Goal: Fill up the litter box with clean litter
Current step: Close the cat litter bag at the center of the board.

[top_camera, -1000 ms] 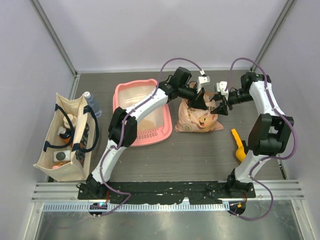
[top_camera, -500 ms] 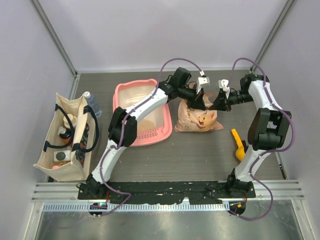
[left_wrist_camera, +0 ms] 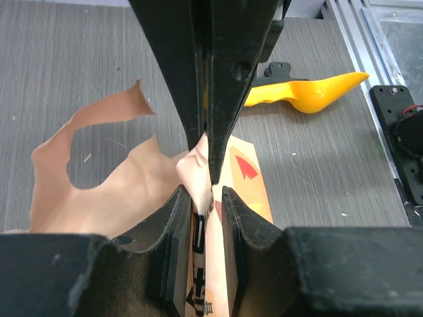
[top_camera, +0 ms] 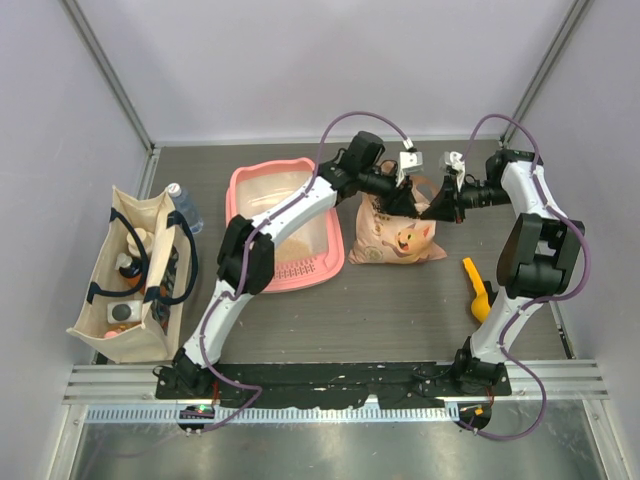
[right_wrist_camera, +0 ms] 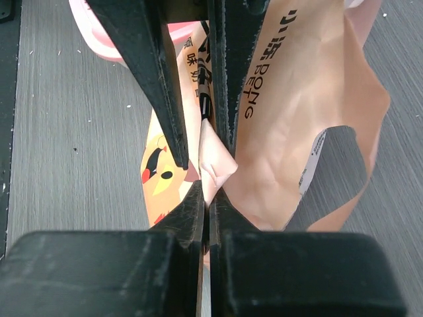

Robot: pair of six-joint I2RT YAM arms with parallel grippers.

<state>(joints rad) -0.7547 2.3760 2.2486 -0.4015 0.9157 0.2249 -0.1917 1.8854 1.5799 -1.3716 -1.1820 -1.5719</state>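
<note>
Right claw (right_wrist_camera: 206,198) is clamped tight on a pinched fold at the top edge of the peach litter bag (right_wrist_camera: 297,132), its two fingers pressed together with only film between them; nose to nose with it, the left claw (left_wrist_camera: 201,191) straddles the same fold from the opposite side, its fingers (left_wrist_camera: 175,218) standing a little apart, so the film sits between them without being squeezed; the tips of the two claws nearly touch over the fold; just below both claws the bag stands on the table (top_camera: 400,320), its torn mouth gaping to one side of the grip and its cartoon cat face turned toward the arm bases; on the base side of the right claw, well apart from it, a yellow scoop (top_camera: 478,285) lies flat on the table; on the far side of the left claw from the right one, beside the bag and partly under the left forearm, sits the pink litter box (top_camera: 236,195), its grille end toward the bases; farthest out past the box, a beige tote bag (top_camera: 130,270) stands at the table's edge.
</note>
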